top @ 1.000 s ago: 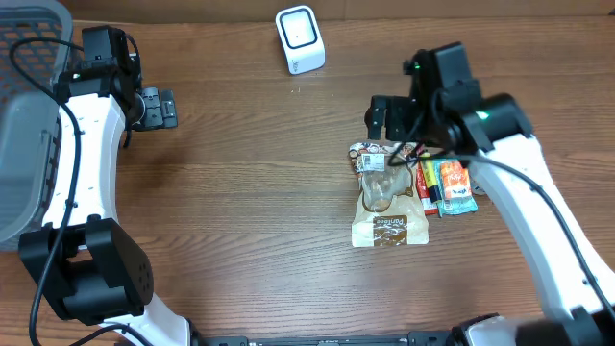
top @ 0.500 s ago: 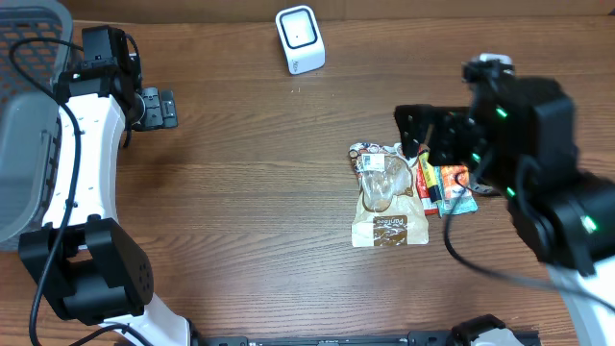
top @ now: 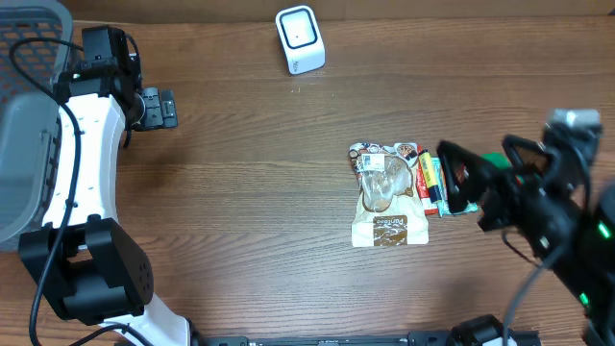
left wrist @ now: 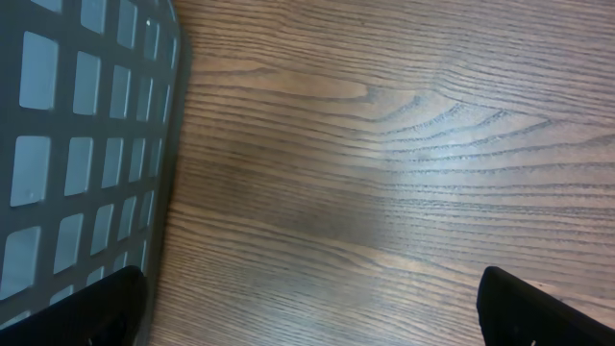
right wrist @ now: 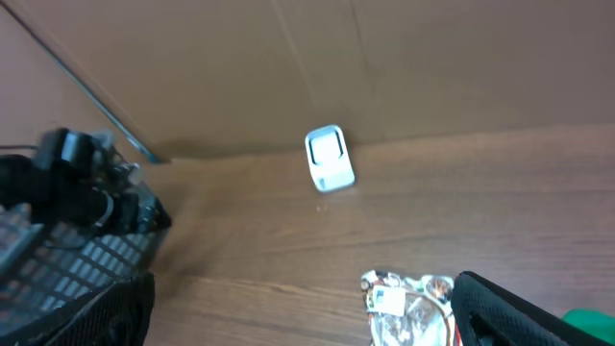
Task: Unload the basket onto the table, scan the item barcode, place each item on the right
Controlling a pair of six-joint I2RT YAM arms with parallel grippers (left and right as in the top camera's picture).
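Far left: grey mesh basket (top: 24, 58). Left gripper (top: 159, 108) sits just beside it over the wooden table (top: 250, 192), fingers spread wide, empty.

Back centre: white scanner (top: 300, 38), upright.

Right of centre: brown snack pouch (top: 388, 207) lies flat, white label near its top. Small colourful packets (top: 444, 183) touch its right edge.

Right gripper (top: 466, 187), blurred, overlaps those packets from overhead, fingers wide apart, holding nothing.

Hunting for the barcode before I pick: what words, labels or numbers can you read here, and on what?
Nothing reads clearly.
On the bag: a white brand word on its brown lower panel, too small to read.
On the sticker at the bag's top: dark print, too small to read.
On the packet beside the bag: lettering, blurred.
On the scanner: no text visible.
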